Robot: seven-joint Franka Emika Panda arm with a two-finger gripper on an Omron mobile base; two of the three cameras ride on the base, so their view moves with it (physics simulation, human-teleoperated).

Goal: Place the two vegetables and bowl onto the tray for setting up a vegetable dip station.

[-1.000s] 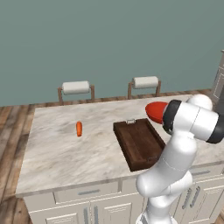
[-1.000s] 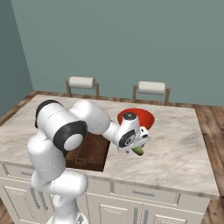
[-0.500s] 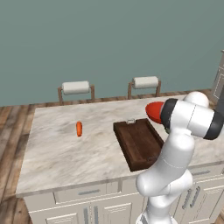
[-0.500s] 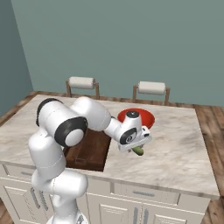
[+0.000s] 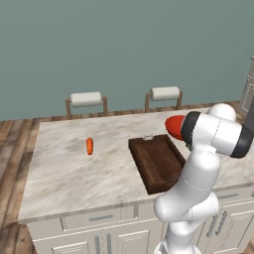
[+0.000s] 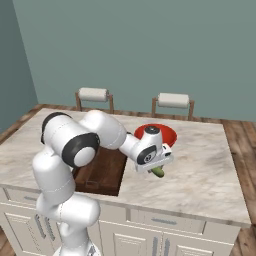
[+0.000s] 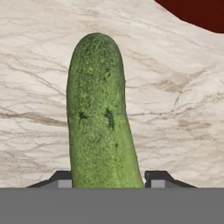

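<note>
A green cucumber [image 7: 100, 127] stands between my two fingertips [image 7: 158, 178], and my gripper [image 7: 109, 180] is shut on it. From the right base, the gripper [image 6: 157, 168] holds the cucumber [image 6: 159, 173] just over the marble counter, in front of the red-orange bowl [image 6: 161, 134] and right of the dark wooden tray [image 6: 102, 170]. The bowl's rim [image 7: 197, 13] shows at the hand view's top right. The orange carrot [image 5: 90, 146] lies alone on the counter left of the tray [image 5: 156, 161]. My arm hides part of the bowl [image 5: 174, 126].
The marble island counter [image 5: 69, 173] has bare room between carrot and tray and to the bowl's right [image 6: 210, 160]. Two stools with white cushions [image 5: 86, 99] [image 5: 165, 93] stand behind the far edge. A grey appliance edge [image 5: 248, 84] is at the far right.
The arm's elbow has swung slightly left. The gripper has closed on the cucumber, almost in the same spot in front of the bowl.
</note>
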